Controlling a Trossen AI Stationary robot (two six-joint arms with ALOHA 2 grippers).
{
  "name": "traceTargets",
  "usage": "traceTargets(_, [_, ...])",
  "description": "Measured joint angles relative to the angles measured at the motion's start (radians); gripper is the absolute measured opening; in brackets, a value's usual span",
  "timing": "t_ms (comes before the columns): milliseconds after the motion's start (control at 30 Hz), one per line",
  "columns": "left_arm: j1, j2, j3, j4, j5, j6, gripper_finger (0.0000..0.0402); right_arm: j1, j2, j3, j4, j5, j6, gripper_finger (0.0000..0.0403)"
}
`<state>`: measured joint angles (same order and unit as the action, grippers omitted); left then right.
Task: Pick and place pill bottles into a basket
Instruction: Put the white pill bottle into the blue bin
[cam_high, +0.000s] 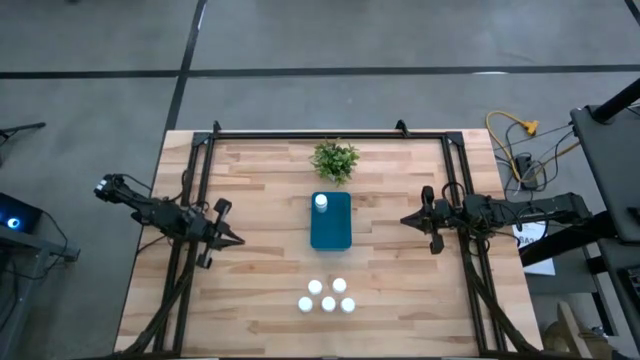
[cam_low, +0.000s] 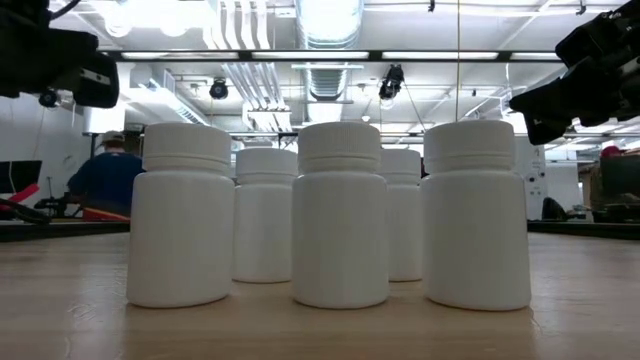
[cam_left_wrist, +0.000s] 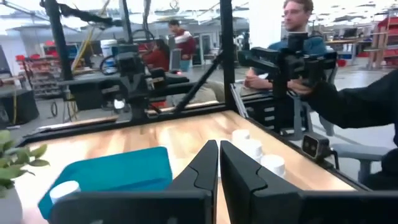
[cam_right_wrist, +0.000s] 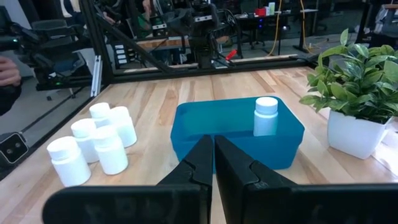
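The teal basket (cam_high: 332, 232) stands at the table's middle, and one white pill bottle (cam_high: 320, 203) stands upright inside it at its far end; the bottle also shows in the right wrist view (cam_right_wrist: 266, 116). Several more white pill bottles (cam_high: 328, 296) stand upright in a cluster on the table near its near edge; they also show in the low view (cam_low: 340, 215). My left gripper (cam_high: 238, 240) is shut and empty, left of the basket. My right gripper (cam_high: 404, 220) is shut and empty, right of the basket. The right one points at the basket, the left one between the basket and the cluster.
A small green plant in a white pot (cam_high: 335, 160) stands just beyond the basket's far end. Black frame rails (cam_high: 330, 133) run along the table's far, left and right edges. People (cam_left_wrist: 298, 37) are in the room beyond the table.
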<state>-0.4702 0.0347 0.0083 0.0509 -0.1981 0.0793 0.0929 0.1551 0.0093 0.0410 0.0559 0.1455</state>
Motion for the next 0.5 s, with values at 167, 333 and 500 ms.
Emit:
traceTargets(167, [0.015,-0.006,0.000,-0.001,-0.003,0.014,0.0000,0.000,0.002,0.000,0.001,0.000,-0.002,0.0008])
traceTargets(333, [0.044,0.006,-0.001,-0.003,-0.010,0.032,0.0000,0.000,0.002,0.000,0.001,0.000,-0.013,0.0008])
traceTargets(500, [0.094,0.012,-0.001,-0.002,-0.021,0.035,0.0000,0.000,0.002,0.000,0.001,0.000,-0.018,0.0008])
